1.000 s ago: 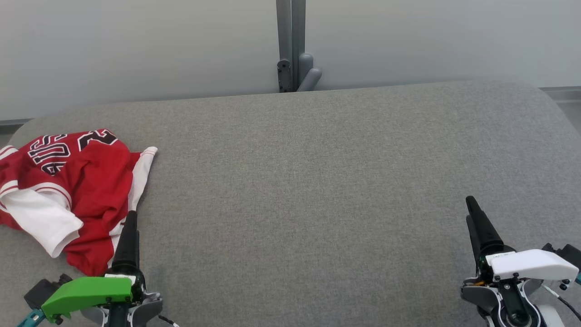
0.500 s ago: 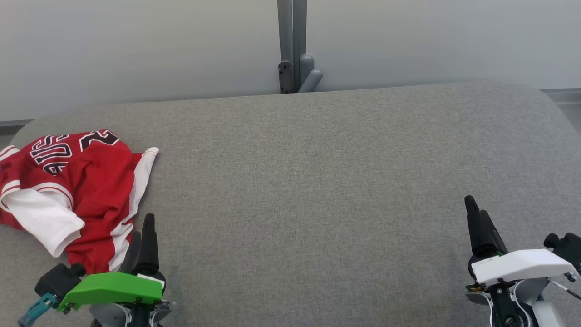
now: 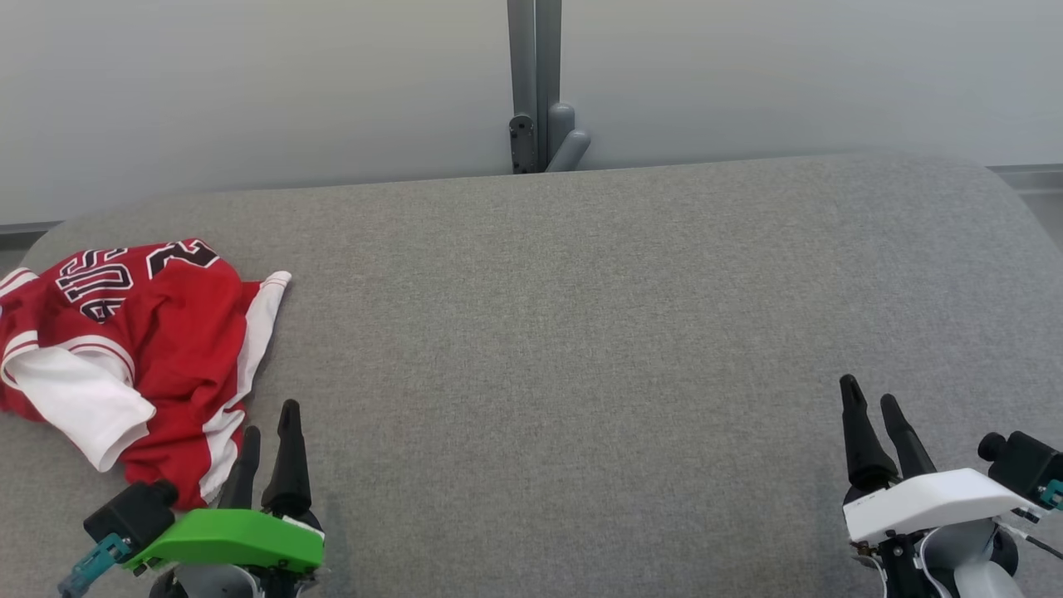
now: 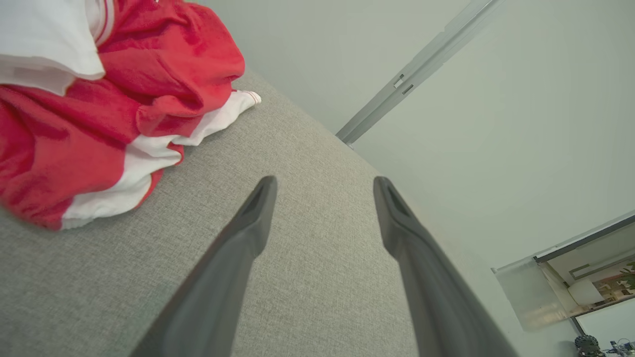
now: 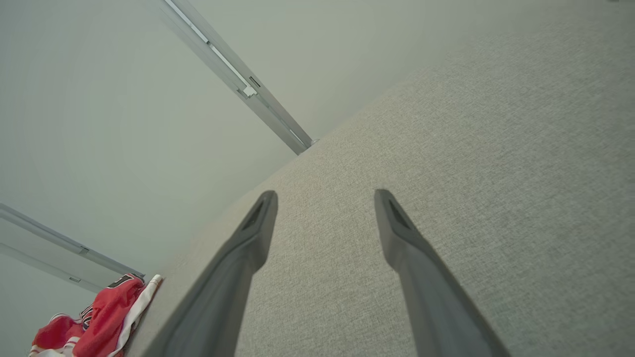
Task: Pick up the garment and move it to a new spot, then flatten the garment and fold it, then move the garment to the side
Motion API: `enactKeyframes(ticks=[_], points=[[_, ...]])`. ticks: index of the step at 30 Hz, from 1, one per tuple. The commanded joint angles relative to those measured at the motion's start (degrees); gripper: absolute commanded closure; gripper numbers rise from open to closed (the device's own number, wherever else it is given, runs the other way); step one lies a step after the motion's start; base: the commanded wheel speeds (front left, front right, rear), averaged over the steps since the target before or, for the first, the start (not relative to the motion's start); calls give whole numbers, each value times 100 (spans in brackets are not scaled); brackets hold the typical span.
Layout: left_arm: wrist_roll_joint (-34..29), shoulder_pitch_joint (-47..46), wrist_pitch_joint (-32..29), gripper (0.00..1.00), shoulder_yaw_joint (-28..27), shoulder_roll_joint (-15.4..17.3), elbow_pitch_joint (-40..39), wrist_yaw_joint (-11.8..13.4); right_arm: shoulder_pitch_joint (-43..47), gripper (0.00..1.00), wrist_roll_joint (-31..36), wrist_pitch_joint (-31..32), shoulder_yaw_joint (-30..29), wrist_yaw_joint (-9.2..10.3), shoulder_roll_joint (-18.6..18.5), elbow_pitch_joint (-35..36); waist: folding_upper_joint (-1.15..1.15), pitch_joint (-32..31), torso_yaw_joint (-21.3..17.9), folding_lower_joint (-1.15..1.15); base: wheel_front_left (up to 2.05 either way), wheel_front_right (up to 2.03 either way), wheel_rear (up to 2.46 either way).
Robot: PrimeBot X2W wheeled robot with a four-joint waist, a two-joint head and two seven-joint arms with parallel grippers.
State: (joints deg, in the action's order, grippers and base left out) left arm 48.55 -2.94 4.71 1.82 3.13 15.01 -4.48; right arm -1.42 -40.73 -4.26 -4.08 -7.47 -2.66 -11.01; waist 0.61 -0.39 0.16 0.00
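The garment [image 3: 141,349] is a red and white jersey with black lettering, lying crumpled at the left end of the grey cloth surface [image 3: 565,332]. In the left wrist view the garment [image 4: 99,114] sits at the upper left, apart from the fingers. My left gripper [image 3: 270,419] stands open just right of the garment's near edge, with nothing between its fingers [image 4: 258,208]. Over bare cloth at the lower right, my right gripper [image 3: 870,397] is open and empty. The right wrist view has the garment [image 5: 94,317] far off at its lower left.
A grey post with a bracket [image 3: 536,91] rises behind the surface's far edge, in front of a pale wall [image 3: 249,83]. The surface's rounded corners lie at the far left and far right. Wide bare cloth stretches between the two grippers.
Both grippers have drawn back toward the bottom of the head view. The left one has moved right, off the garment's edge, and turned so both its fingers show. The garment has stayed put.
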Motion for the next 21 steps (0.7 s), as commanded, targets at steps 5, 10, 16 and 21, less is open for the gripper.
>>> enactKeyframes(ticks=[5,10,16,21], points=[[-652,-5,141,0,53,73,-121,-57,3,0,606,-157,48,-2,-55,49,-26,4,-7,0,0,0,0],[-972,8,209,0,59,89,-135,-64,10,0,906,-225,75,-2,-69,46,-28,7,-13,0,0,0,0],[-1426,31,310,0,84,99,-151,-64,28,0,1329,-324,104,-2,-75,43,-31,8,-19,0,0,0,0],[-1778,60,379,0,113,103,-151,-68,43,0,1672,-408,119,-2,-78,54,-33,6,-24,0,0,0,0]])
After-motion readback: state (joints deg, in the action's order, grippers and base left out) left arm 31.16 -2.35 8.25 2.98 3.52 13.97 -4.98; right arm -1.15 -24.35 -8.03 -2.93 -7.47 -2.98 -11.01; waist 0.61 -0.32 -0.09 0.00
